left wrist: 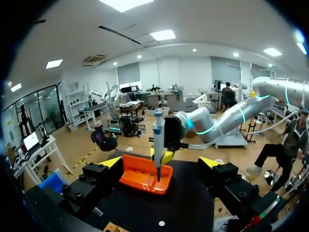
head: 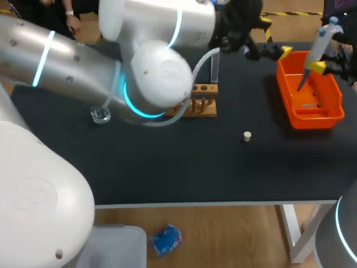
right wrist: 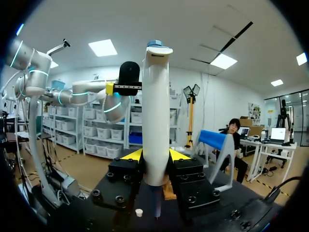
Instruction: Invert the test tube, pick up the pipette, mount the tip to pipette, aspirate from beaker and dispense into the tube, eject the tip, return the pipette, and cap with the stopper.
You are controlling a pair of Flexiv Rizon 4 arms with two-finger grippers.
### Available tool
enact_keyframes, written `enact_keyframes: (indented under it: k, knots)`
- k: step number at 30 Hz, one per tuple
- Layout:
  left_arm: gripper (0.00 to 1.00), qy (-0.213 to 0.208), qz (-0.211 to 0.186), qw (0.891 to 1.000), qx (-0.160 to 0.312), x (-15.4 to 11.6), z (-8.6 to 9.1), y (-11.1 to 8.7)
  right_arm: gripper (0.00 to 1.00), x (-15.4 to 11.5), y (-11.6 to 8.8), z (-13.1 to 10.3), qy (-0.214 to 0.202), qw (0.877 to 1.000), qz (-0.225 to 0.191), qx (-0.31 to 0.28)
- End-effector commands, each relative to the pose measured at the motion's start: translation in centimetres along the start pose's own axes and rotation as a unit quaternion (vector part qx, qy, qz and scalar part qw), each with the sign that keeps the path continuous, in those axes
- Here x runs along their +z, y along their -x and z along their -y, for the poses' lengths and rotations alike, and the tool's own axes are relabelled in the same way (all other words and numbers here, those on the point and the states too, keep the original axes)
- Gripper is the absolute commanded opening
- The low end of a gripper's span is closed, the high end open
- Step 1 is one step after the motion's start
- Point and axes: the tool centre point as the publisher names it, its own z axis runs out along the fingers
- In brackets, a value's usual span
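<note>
My right gripper (head: 319, 67) is shut on the white, blue-topped pipette (head: 321, 44), held upright with its lower end in the air, higher than the orange basket (head: 290, 106). In the right wrist view the pipette (right wrist: 155, 116) stands between the yellow-tipped fingers (right wrist: 133, 154). My left gripper (head: 276, 53) hovers open just left of the basket and holds nothing. Its view looks across at the pipette (left wrist: 158, 140) and the basket (left wrist: 130, 180). A test tube (head: 215, 70) stands in the wooden rack (head: 202, 105). The glass beaker (head: 100, 115) sits at the left. The small white stopper (head: 247, 135) lies loose on the mat.
The black mat (head: 223, 167) covers the table, whose front edge is near me. A small grey piece (head: 309, 104) lies in the basket. My left arm's big elbow (head: 156, 78) hides part of the rack and the mat behind it.
</note>
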Motion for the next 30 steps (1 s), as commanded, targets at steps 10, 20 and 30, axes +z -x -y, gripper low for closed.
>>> enact_keyframes:
  k: [10, 20, 30]
  knots:
    - [1.00, -0.109, -0.010, 0.994, -0.025, -5.4, -3.6, 0.5, 0.00, 4.2, -4.8, -0.4, -0.005, 0.998, 0.060, 0.006]
    - [1.00, -0.109, -0.010, 0.994, -0.025, -5.4, -3.6, 0.5, 0.00, 4.2, -4.8, -0.4, -0.005, 0.998, 0.060, 0.006]
    - [1.00, -0.164, -0.003, 0.986, -0.030, -6.7, -5.7, 0.1, 0.00, 6.1, -5.9, 1.7, 0.010, 0.999, 0.040, 0.029]
